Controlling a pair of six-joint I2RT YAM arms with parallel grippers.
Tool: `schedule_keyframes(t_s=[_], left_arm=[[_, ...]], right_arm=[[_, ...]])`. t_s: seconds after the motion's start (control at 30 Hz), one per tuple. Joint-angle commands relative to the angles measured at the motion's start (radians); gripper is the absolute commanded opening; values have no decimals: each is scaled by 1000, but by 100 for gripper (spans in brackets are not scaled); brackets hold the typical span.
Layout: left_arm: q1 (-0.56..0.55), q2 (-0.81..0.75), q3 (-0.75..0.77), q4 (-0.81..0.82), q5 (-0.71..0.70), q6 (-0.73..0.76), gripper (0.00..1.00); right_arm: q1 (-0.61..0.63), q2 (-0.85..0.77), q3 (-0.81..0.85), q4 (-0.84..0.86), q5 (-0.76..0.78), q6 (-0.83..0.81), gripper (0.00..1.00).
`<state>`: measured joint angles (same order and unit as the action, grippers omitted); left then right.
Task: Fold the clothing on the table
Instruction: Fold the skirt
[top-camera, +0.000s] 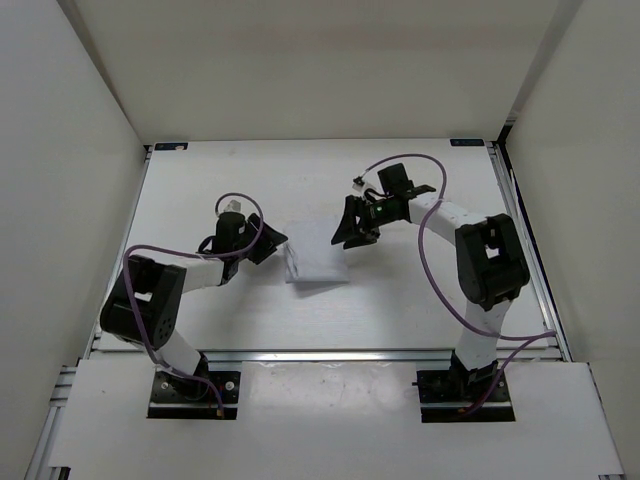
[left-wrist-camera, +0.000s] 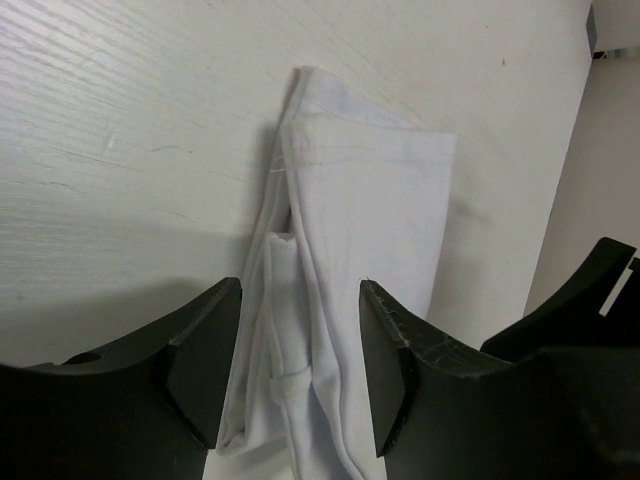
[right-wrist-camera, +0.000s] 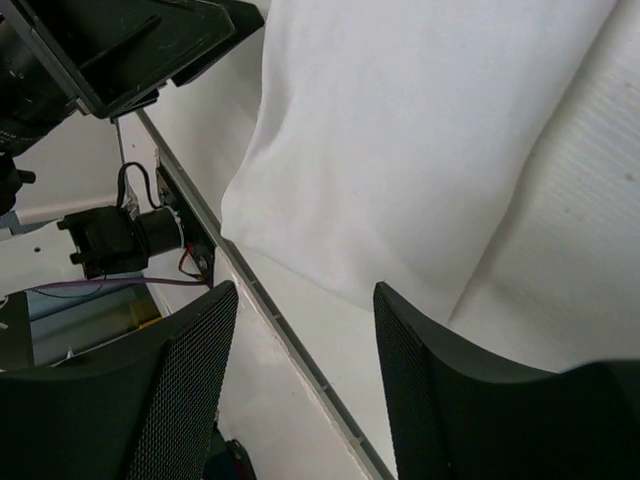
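The clothing (top-camera: 316, 262) lies as a small white folded bundle on the middle of the table (top-camera: 420, 300). My left gripper (top-camera: 273, 245) hovers at its left edge, open. In the left wrist view the wrinkled clothing (left-wrist-camera: 365, 210) runs between the spread fingers of the left gripper (left-wrist-camera: 300, 300) without being pinched. My right gripper (top-camera: 352, 232) is at the bundle's upper right corner, also open. In the right wrist view the smooth clothing (right-wrist-camera: 400, 130) lies ahead of the right gripper (right-wrist-camera: 305, 300), and nothing is between its jaws.
White upright walls (top-camera: 60, 150) enclose the table on three sides. A metal rail (top-camera: 330, 355) runs along the near edge, and purple cables (top-camera: 435, 270) loop from both arms. The right gripper's dark finger (left-wrist-camera: 590, 290) shows in the left wrist view.
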<state>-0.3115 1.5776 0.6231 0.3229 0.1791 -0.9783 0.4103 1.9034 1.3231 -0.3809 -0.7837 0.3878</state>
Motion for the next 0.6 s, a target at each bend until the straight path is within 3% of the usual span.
schedule_keyframes(t_s=[0.0,0.4,0.57], left_arm=[[5,18,20,36,7,-17,61],[-6,101,66,100,40,-66,60],[0,140,84,140,66,-88,48]], right_arm=[[-25,-44,-13,-19,-5,-20,62],[-28,-9,18,-47,-6,-23,61],[-19,9,27,-62,-8,-23,61]])
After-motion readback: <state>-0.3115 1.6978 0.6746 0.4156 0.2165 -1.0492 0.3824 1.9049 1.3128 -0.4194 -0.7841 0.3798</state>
